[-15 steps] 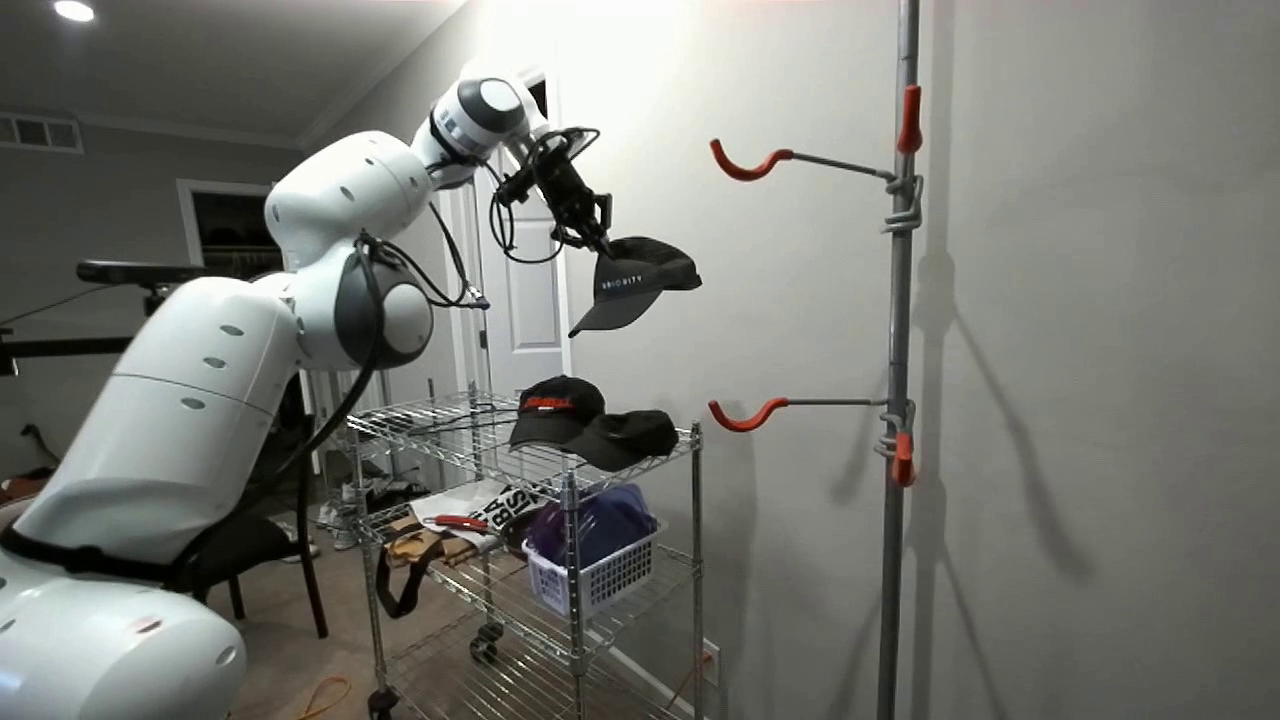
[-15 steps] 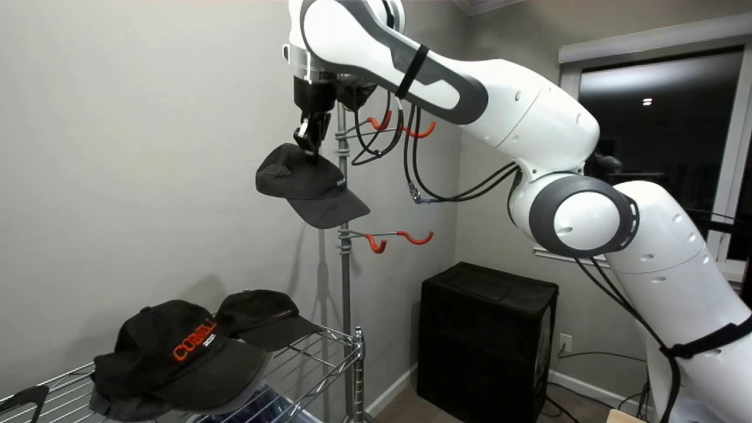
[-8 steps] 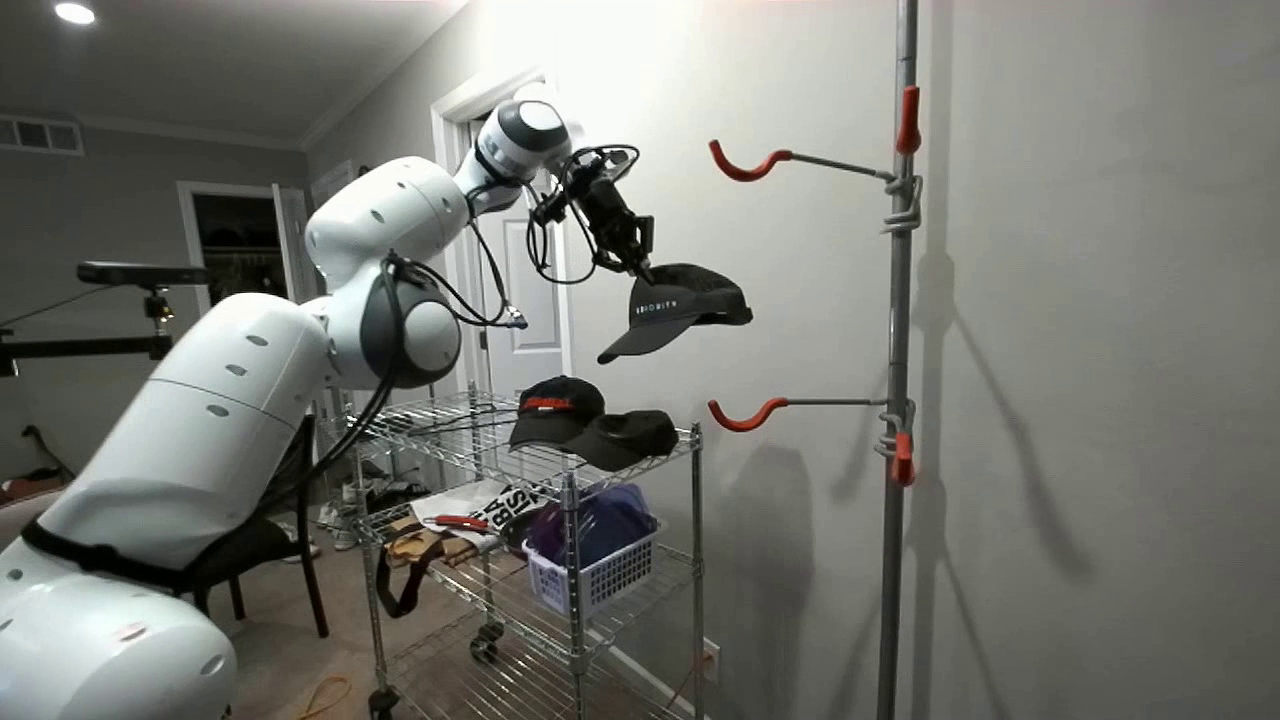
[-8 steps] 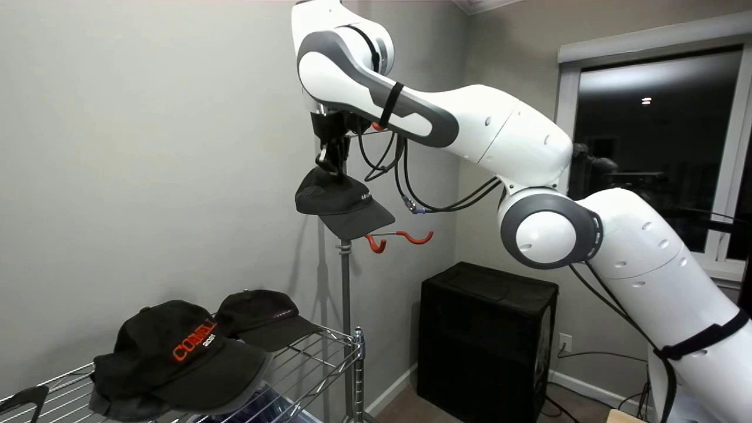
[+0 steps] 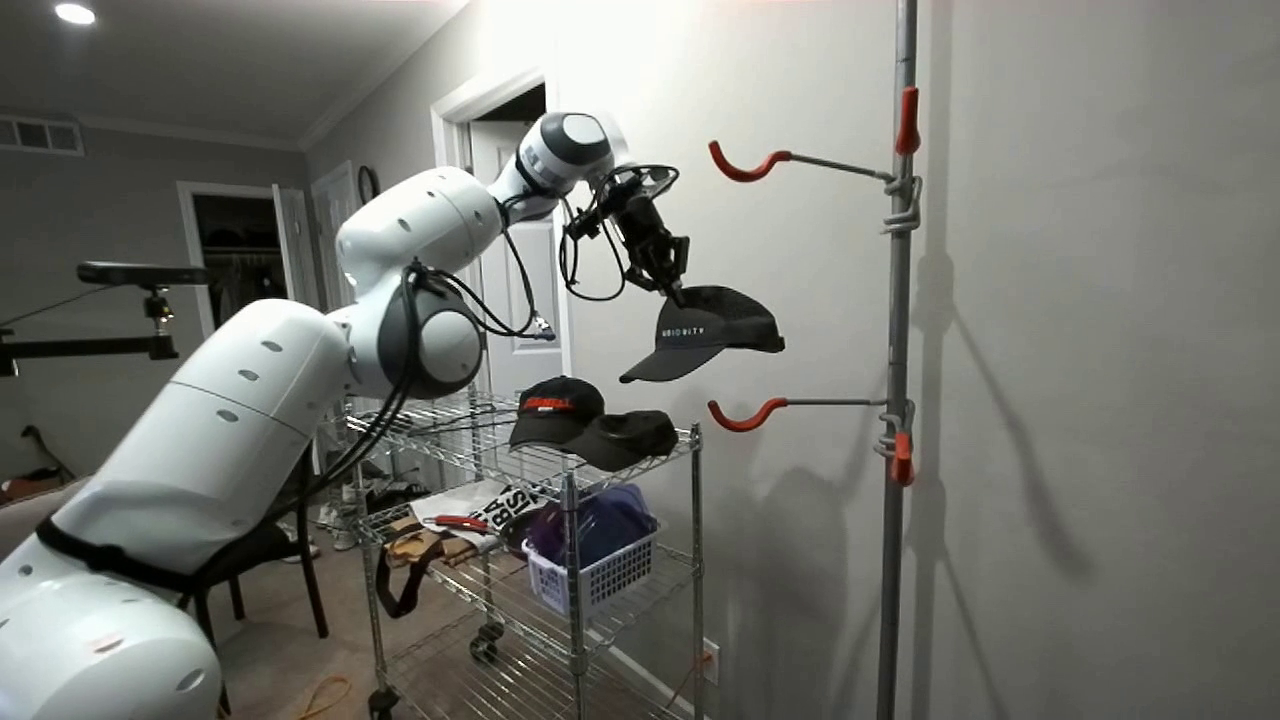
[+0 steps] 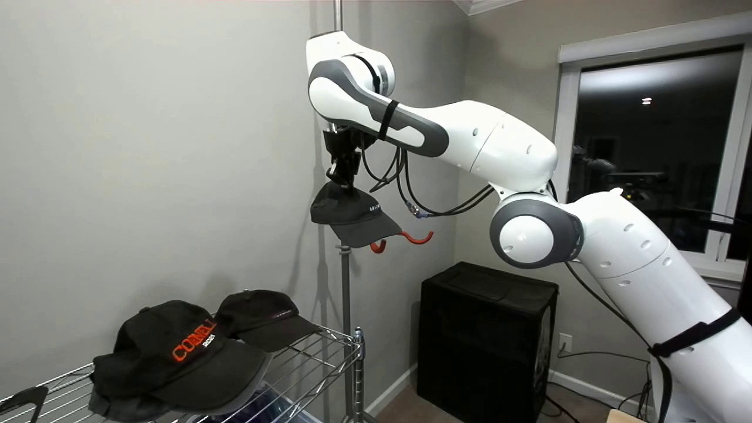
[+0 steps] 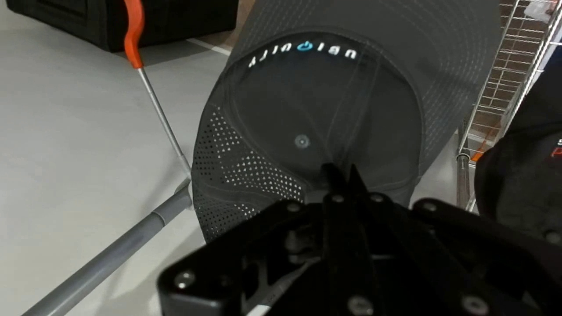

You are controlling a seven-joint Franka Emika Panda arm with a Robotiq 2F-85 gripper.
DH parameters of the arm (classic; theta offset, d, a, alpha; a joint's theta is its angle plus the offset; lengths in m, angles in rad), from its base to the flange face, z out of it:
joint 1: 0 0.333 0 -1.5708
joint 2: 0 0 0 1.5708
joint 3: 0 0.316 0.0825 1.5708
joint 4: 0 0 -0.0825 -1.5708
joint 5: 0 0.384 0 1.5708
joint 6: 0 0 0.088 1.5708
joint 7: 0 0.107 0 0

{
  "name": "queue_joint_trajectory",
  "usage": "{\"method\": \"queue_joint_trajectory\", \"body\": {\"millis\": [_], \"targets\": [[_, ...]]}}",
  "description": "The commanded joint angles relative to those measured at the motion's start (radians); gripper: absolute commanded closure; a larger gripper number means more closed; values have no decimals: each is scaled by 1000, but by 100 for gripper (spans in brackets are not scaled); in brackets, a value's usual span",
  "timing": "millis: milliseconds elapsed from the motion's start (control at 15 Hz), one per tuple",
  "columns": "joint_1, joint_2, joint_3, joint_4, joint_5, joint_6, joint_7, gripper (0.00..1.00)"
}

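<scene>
My gripper (image 7: 341, 169) is shut on the crown of a dark cap (image 7: 307, 101), behind its top button, with the cloth pinched between the fingertips. The cap hangs in the air in both exterior views, brim tilted downward. White lettering with one blue character runs across its front, and perforated mesh shows at its side. In an exterior view the gripper (image 5: 679, 296) points down at a slant, and the cap (image 5: 722, 322) is above and left of a lower red-tipped hook (image 5: 745, 418). In an exterior view the cap (image 6: 352, 212) partly covers the lower hooks.
A grey pole (image 5: 898, 340) stands by the wall, with an upper red hook (image 5: 750, 170) as well. Several black caps, including one with red lettering (image 6: 170, 346), lie on a wire rack (image 6: 329, 352). A black box-shaped item (image 6: 482, 341) stands in the corner.
The arm has carried the cap downward and to the right in both exterior views, nearer the pole and the lower hook's height. The grip on the cap has stayed the same.
</scene>
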Motion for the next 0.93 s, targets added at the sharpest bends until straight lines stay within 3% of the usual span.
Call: {"method": "queue_joint_trajectory", "body": {"millis": [0, 200, 667, 867], "targets": [[2, 7, -32, -16, -5, -85, 69, 99], [5, 16, -61, -19, -29, -183, 59, 99], [-19, 61, -5, -9, 64, -299, 45, 99], [1, 74, -28, -15, 29, -364, 63, 99]]}}
